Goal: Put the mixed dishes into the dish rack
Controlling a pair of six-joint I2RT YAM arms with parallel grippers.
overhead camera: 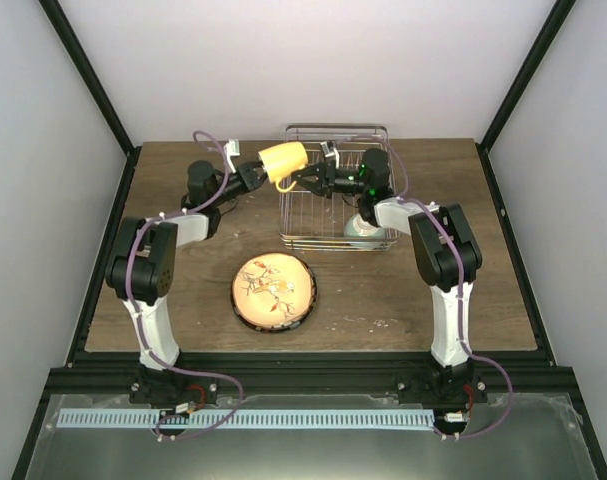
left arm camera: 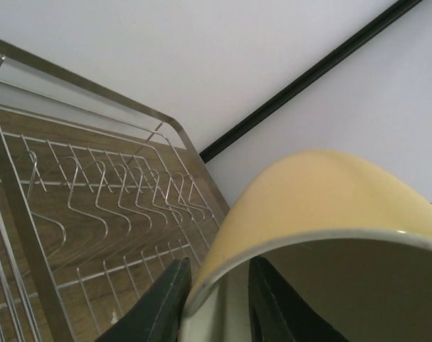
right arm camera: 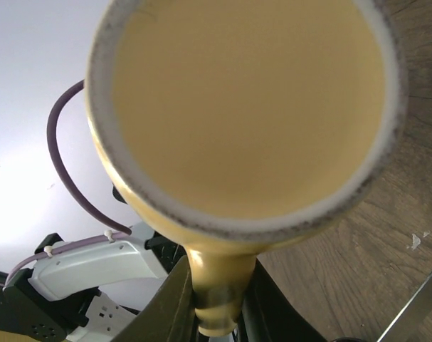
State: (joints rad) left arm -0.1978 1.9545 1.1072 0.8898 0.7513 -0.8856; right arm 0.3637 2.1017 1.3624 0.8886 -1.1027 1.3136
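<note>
The yellow mug (overhead camera: 283,160) hangs in the air above the left edge of the silver wire dish rack (overhead camera: 335,190). My left gripper (overhead camera: 254,176) is opening at its rim, one finger inside and one outside (left arm camera: 166,303). My right gripper (overhead camera: 303,182) is shut on its handle (right arm camera: 219,292). The right wrist view shows the mug's round base (right arm camera: 244,107). The left wrist view shows the mug's wall (left arm camera: 322,192) above the rack's prongs (left arm camera: 116,192). A pale-teal bowl (overhead camera: 368,234) sits in the rack's near right corner, partly hidden by my right arm. The orange-cream floral plate (overhead camera: 273,290) lies on the table on a dark rim.
The rack stands at the back of the wooden table (overhead camera: 173,300), near the back wall. Black frame posts run up the back corners. The plate lies in front of the rack, between my two arms.
</note>
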